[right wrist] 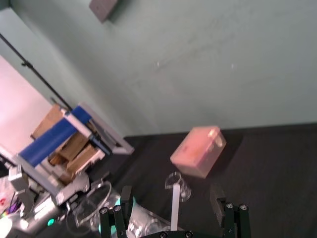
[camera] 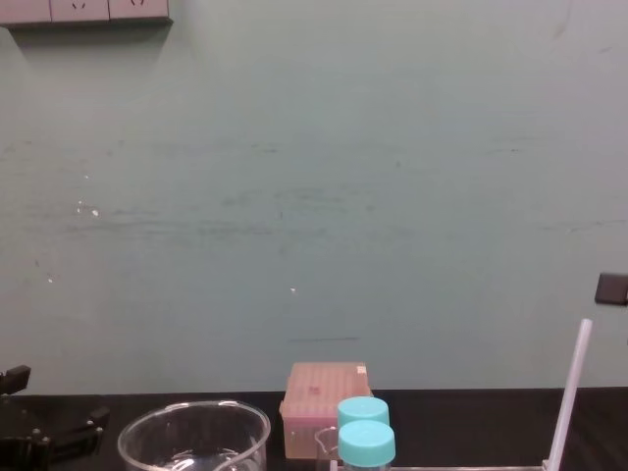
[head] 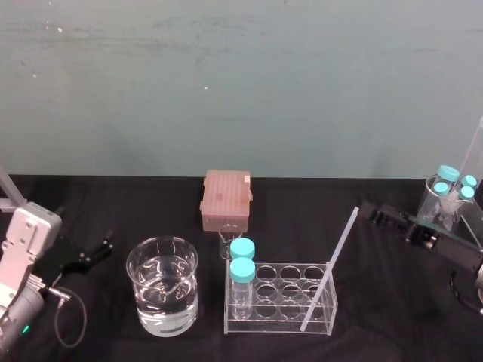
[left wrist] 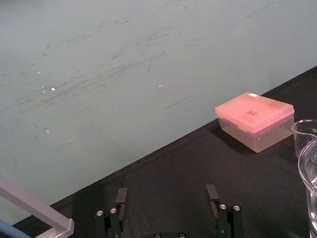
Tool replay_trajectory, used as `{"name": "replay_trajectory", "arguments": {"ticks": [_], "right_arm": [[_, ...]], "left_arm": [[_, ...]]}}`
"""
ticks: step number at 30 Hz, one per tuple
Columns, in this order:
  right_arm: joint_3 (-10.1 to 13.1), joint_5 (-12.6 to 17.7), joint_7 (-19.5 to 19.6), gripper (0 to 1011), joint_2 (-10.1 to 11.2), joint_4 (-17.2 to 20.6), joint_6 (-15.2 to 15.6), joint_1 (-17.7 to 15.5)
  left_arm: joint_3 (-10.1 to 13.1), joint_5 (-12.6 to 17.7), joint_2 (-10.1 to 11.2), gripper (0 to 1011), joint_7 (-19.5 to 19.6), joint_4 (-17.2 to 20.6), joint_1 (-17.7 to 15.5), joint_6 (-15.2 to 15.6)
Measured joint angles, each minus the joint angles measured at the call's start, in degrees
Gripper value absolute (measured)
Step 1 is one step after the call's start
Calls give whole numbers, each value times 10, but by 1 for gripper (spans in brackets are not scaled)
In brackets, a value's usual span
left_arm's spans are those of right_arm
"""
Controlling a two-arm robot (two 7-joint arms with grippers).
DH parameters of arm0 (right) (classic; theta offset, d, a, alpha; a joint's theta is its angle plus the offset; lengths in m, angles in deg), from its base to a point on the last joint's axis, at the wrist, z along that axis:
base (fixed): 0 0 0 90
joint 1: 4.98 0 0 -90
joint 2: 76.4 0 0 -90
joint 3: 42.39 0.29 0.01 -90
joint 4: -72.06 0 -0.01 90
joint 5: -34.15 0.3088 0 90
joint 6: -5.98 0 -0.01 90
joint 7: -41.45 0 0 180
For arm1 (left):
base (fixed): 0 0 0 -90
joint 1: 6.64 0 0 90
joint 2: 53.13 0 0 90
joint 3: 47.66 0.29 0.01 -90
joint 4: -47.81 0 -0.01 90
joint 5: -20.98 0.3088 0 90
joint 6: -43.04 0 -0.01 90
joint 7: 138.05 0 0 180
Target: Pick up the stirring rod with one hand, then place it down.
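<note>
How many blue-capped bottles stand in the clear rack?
2. Both stand at the rack's left end: one blue-capped bottle nearer the robot, the other behind it. None seems hidden.

A black tabletop [head: 136,207] stands before a pale green wall [head: 226,83]. A round clear glass beaker [head: 162,317] partly filled with water sits left of a clear plastic tube rack [head: 275,320]. Two small clear bottles with light-blue caps [head: 242,260] stand at the rack's left end. Behind the rack are a small empty glass beaker [head: 225,245] and a closed pink plastic box [head: 226,198]. Far right, a clear container [head: 434,205] holds more blue-capped tubes.
</note>
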Motion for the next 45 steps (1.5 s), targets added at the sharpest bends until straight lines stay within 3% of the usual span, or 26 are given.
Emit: {"name": "replay_trajectory", "arguments": {"ticks": [10, 23, 45], "right_arm": [[-40, 6, -21, 1003, 13, -21, 21, 22], [-90, -9, -29, 1003, 10, -50, 15, 55], [-126, -2, -26, 1003, 10, -73, -1, 79]], "left_arm": [[0, 0, 0, 1005, 0, 0, 0, 0], [0, 0, 0, 1005, 0, 0, 0, 0], [0, 0, 0, 1004, 0, 0, 0, 0]]}}
